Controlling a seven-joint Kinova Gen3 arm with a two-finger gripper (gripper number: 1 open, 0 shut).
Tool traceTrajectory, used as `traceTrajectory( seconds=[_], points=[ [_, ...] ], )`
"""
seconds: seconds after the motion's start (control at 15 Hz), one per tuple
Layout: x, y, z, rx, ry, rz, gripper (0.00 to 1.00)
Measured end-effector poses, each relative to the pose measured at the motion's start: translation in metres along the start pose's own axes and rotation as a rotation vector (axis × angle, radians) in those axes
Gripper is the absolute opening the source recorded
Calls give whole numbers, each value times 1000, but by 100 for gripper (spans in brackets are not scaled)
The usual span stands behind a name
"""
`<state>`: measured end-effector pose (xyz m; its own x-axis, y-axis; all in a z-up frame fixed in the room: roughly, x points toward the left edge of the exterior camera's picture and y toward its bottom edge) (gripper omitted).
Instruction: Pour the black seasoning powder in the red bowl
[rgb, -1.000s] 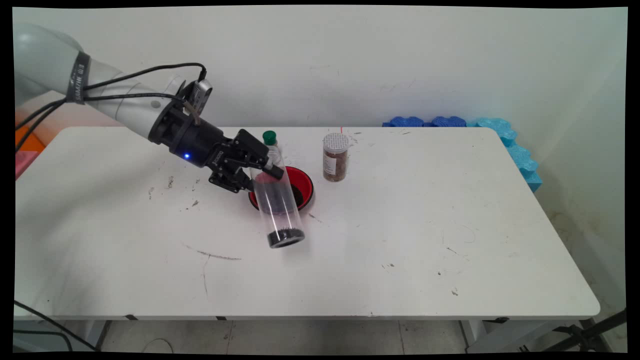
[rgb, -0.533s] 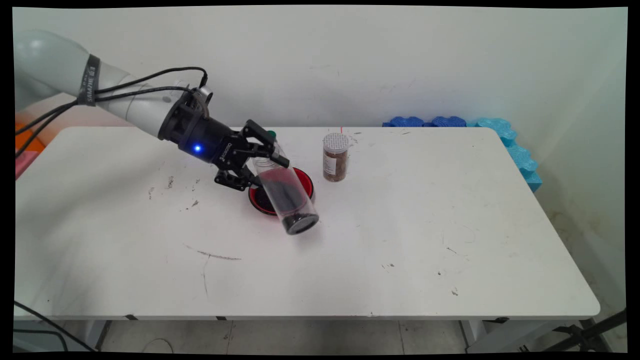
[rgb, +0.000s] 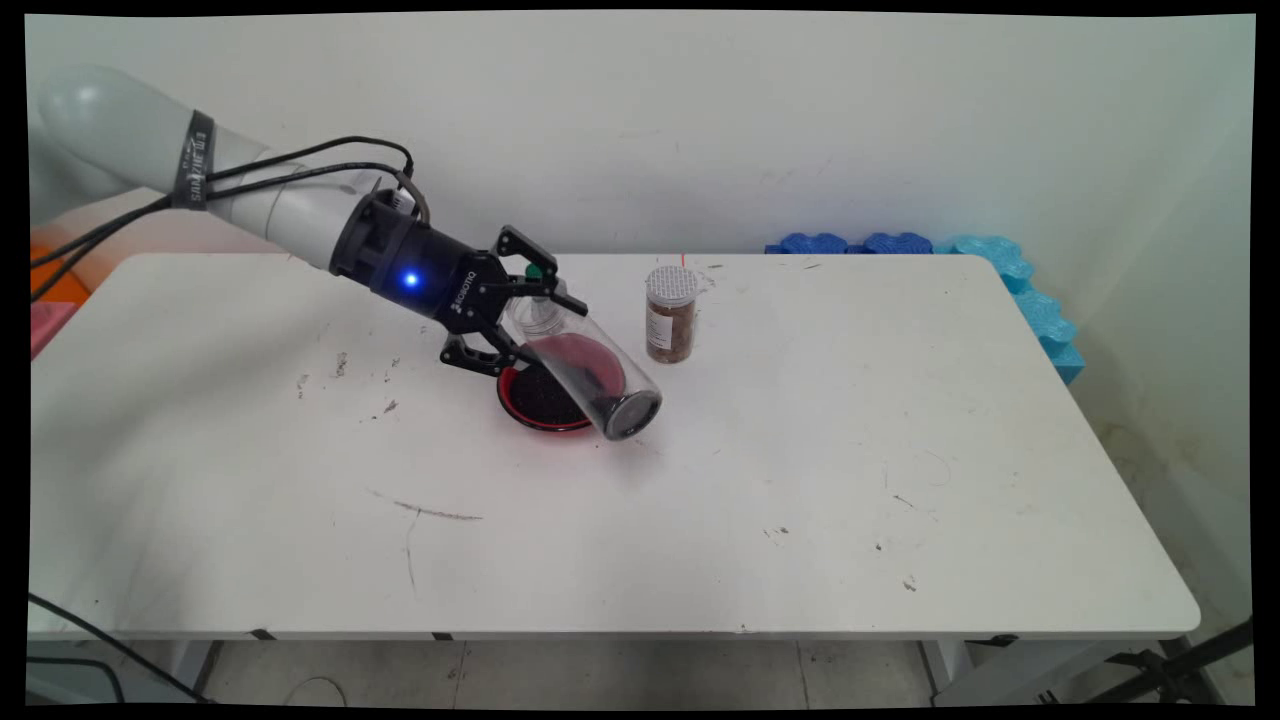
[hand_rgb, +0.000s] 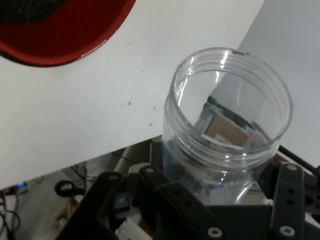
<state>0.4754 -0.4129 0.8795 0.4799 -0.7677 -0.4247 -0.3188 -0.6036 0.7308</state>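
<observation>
My gripper (rgb: 545, 330) is shut on a clear plastic jar (rgb: 590, 375) near its open mouth. The jar lies tilted, base down and to the right, with dark granules gathered at the base. It hangs just above a red bowl (rgb: 515, 400) that holds dark granules. In the hand view the jar's open mouth (hand_rgb: 227, 115) fills the middle between the fingers of the gripper (hand_rgb: 220, 195), and the red bowl (hand_rgb: 60, 35) sits at the top left. A green-capped bottle (rgb: 540, 270) stands just behind the gripper, mostly hidden.
A spice jar (rgb: 670, 315) with brown contents and a white lid stands to the right of the bowl. Blue foam pieces (rgb: 960, 250) line the white table's (rgb: 800, 480) back right corner. Black cables hang from the arm at the left.
The wrist has turned and the jar has swung from hanging nearly upright to a steep tilt, its base moving up and to the right over the bowl's right edge.
</observation>
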Motion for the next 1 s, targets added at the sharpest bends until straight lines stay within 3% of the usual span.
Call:
traceTrajectory(
  seconds=[1.0],
  points=[
    [8,1,12,-73,-77,-399,0]
  ],
)
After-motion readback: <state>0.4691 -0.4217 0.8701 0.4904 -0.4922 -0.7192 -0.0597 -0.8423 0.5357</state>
